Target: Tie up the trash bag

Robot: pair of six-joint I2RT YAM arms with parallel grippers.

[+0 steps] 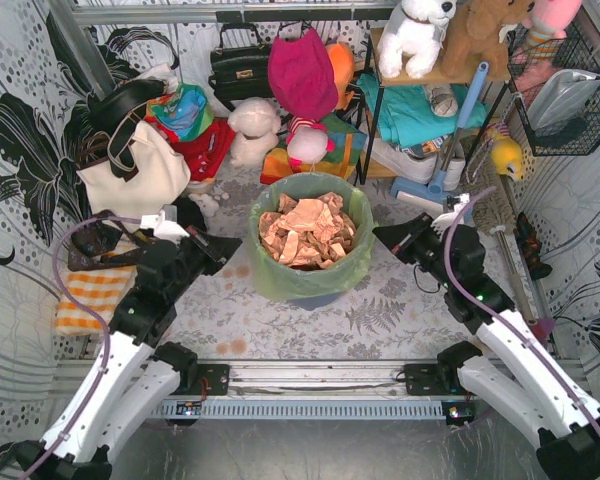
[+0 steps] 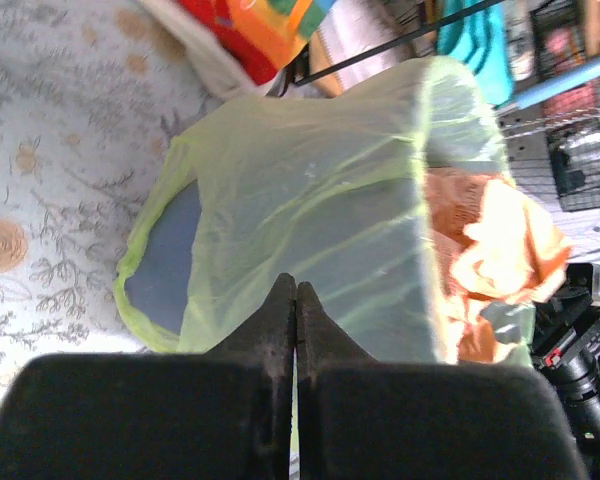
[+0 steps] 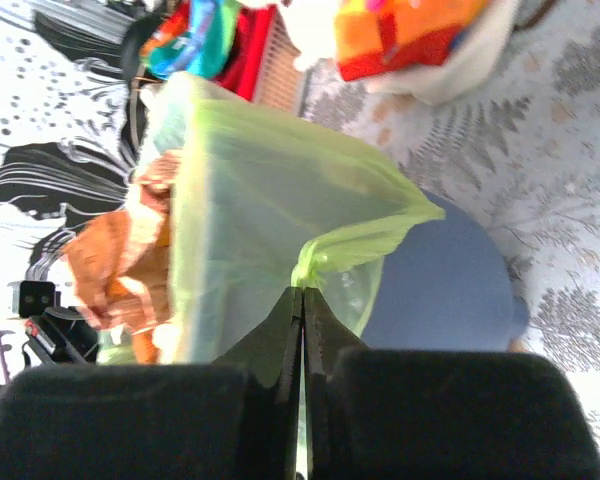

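Observation:
The trash bag point(image 1: 280, 275) is thin light-green film lining a blue-grey bin point(image 1: 320, 297) at the middle of the floor mat, its mouth open over crumpled orange-tan paper point(image 1: 305, 232). My left gripper point(image 1: 232, 262) is at the bag's left side. In the left wrist view it point(image 2: 296, 286) is shut, with the film point(image 2: 310, 190) hanging loose behind its tips. My right gripper point(image 1: 378, 232) is at the bag's right side. In the right wrist view it point(image 3: 302, 290) is shut on a bunched tuft of the film point(image 3: 250, 200) over the bin wall point(image 3: 440, 280).
A white handbag point(image 1: 130, 175) and an orange striped cloth point(image 1: 90, 295) lie to the left. Plush toys point(image 1: 255, 130) and a black handbag point(image 1: 242, 65) sit behind the bin. At the right stand a shelf rack point(image 1: 430, 110), a blue-handled mop point(image 1: 450, 150) and a wire basket point(image 1: 570, 100).

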